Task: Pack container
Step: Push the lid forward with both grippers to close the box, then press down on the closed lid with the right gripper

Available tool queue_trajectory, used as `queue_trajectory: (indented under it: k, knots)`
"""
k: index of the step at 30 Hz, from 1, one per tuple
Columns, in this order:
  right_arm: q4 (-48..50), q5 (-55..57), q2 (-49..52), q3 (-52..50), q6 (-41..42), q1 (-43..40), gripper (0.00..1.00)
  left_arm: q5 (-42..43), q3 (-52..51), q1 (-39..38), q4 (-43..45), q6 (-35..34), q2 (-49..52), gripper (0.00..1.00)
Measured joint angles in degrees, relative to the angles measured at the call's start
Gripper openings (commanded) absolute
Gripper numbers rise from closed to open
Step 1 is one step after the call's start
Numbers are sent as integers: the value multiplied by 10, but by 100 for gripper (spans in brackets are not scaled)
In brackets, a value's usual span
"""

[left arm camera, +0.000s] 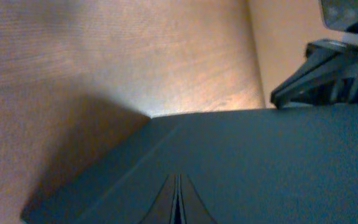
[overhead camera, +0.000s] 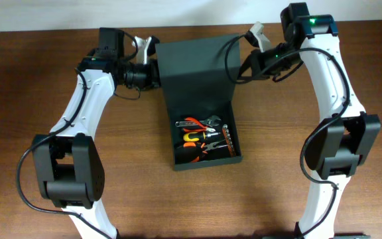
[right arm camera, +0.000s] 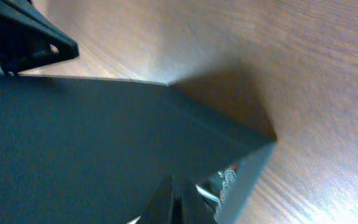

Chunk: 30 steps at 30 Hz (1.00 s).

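Observation:
The dark green container [overhead camera: 175,143] sits open-topped at the table's middle, with several hand tools [overhead camera: 204,138] inside its near half. Its flap lid [overhead camera: 194,66] is raised and tilted over the far half. My left gripper [overhead camera: 154,72] is at the lid's left edge and my right gripper [overhead camera: 242,66] at its right edge. In the left wrist view the fingers [left arm camera: 178,180] are shut, tips against the green lid [left arm camera: 260,162]. In the right wrist view the fingers [right arm camera: 171,183] are shut against the lid [right arm camera: 73,137], with tools [right arm camera: 221,185] showing below its edge.
The brown wooden table [overhead camera: 45,79] surrounds the box. The right arm's dark gripper shows in the left wrist view [left arm camera: 331,68], and the left arm's gripper in the right wrist view [right arm camera: 17,37]. Both arm bases stand near the front edge.

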Motion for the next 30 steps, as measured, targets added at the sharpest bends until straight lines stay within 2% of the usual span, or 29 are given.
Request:
queue_trajectory:
  k: [15,25,30]
  knots:
    - [-49,73,-59,0,-43,0,4,-56,0,-4,-161,69,-11,2]
    - [-55,86,-102,0,-45,0,4,-81,0,-34,-176,90,-39,2]
    - [-100,92,-112,0,-44,2,4,-107,0,-37,-176,91,-41,2]
